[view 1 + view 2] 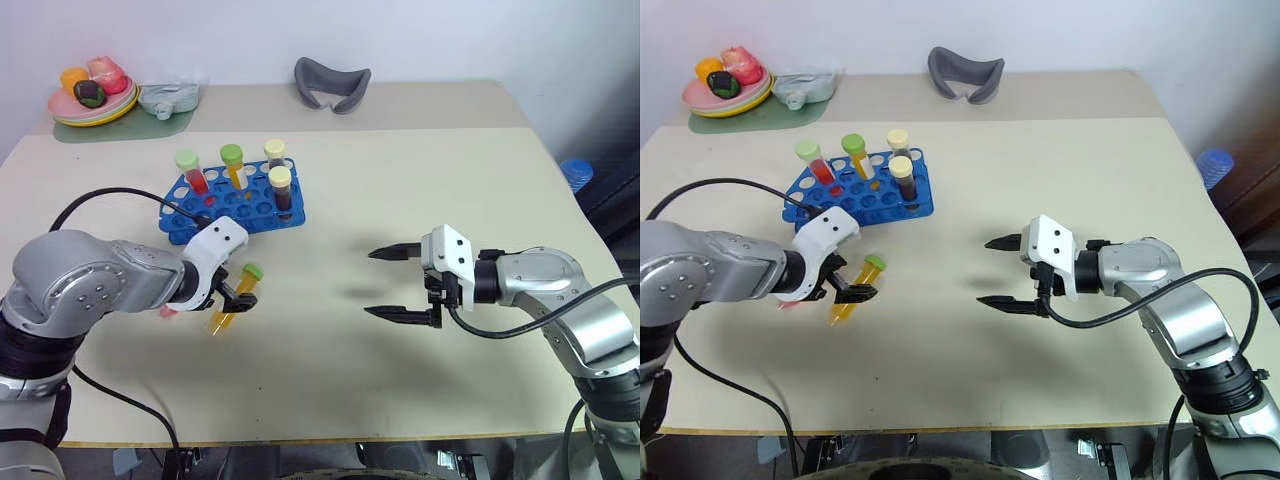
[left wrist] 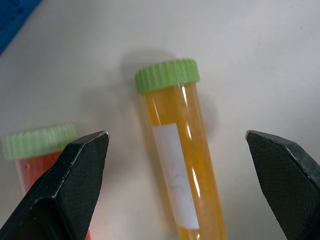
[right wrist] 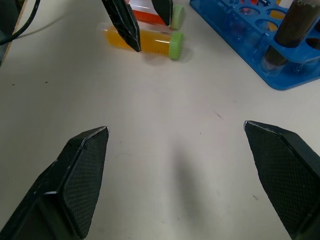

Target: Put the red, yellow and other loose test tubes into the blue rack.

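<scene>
We find the left gripper (image 1: 238, 293) spread wide, empty, poised over the yellow tube (image 2: 176, 155), which lies flat on the table (image 1: 420, 180) between its fingers; the red tube (image 2: 37, 150) lies just beside one finger. The blue rack (image 1: 262, 205) stands beyond. The right gripper (image 1: 398, 284) hangs wide and empty, well apart. Risk: closing off-centre could roll the yellow tube away or catch the red one

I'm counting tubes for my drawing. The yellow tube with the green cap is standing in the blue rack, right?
No. The yellow tube with the green cap lies loose on the table, between the open left gripper's fingers, as the left wrist view shows. It is outside the blue rack.
</scene>
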